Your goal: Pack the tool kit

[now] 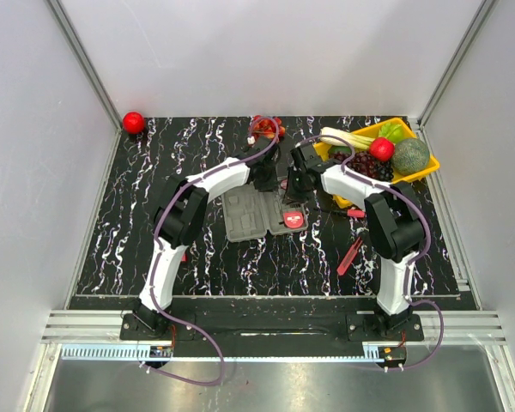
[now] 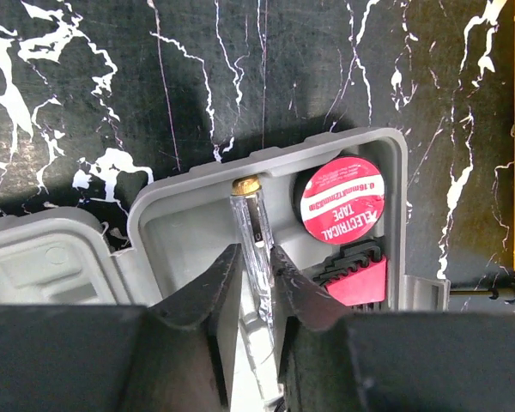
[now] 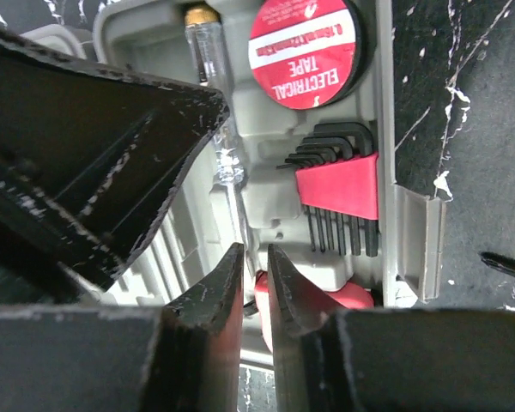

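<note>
The grey case (image 1: 245, 215) of the tool kit lies open in the middle of the surface (image 1: 154, 172), and both arms reach over its right half. The step in hand appears to be seating the screwdriver (image 2: 251, 219) in its long slot. In the left wrist view the left tool (image 2: 257, 287) is closing on the clear handle, whose brass cap points to 12 o'clock and comes close to the far wall of the case. The tape roll (image 2: 342, 204) sits in its round pocket at 2 o'clock from this tool, and the hex keys (image 2: 352, 275) in their red holder sit at 3 o'clock. In the right wrist view the fingers of the right tool (image 3: 256, 287) stand almost together at the thin shaft end. Whether they really pinch the shaft cannot be told, because it passes behind one finger. To do this step well, the screwdriver should probably be kept parallel to the slot walls and pressed down evenly at both ends, since a tilted handle may ride on a moulded rib. The left tool should likely let go only when the handle lies flat, and then lift straight up. What looks like the pliers (image 1: 350, 256) lies on the surface at 4 o'clock from the case, apart from it.
</note>
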`<state>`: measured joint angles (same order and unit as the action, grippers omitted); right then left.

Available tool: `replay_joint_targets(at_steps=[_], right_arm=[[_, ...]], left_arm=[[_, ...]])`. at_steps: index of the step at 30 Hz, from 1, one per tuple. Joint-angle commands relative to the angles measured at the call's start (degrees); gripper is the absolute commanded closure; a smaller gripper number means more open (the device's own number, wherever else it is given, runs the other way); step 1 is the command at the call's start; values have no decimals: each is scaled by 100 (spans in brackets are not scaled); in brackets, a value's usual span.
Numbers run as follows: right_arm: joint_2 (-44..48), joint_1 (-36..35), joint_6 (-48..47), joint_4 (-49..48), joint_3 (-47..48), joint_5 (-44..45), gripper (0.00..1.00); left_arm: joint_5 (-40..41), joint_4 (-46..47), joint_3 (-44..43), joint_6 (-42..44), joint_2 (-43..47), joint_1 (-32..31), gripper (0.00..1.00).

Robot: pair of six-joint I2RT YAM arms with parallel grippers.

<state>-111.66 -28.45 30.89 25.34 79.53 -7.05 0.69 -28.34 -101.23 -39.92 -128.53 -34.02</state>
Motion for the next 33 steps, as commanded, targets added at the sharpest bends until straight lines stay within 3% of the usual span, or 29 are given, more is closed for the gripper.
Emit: replay_joint_targets(at_steps=[1,14,33], right_arm=[[-163,-56,-84,-223,335,-147,78],[-330,-117,-189,-241,449,-324,85],[-910,-179,-180,252,669,-77,98]], left_arm=[[-192,153,77,55,-41,106,78],[-297,171,121,2,-163,150,90],[-429,171,235,-112,-251,256,91]])
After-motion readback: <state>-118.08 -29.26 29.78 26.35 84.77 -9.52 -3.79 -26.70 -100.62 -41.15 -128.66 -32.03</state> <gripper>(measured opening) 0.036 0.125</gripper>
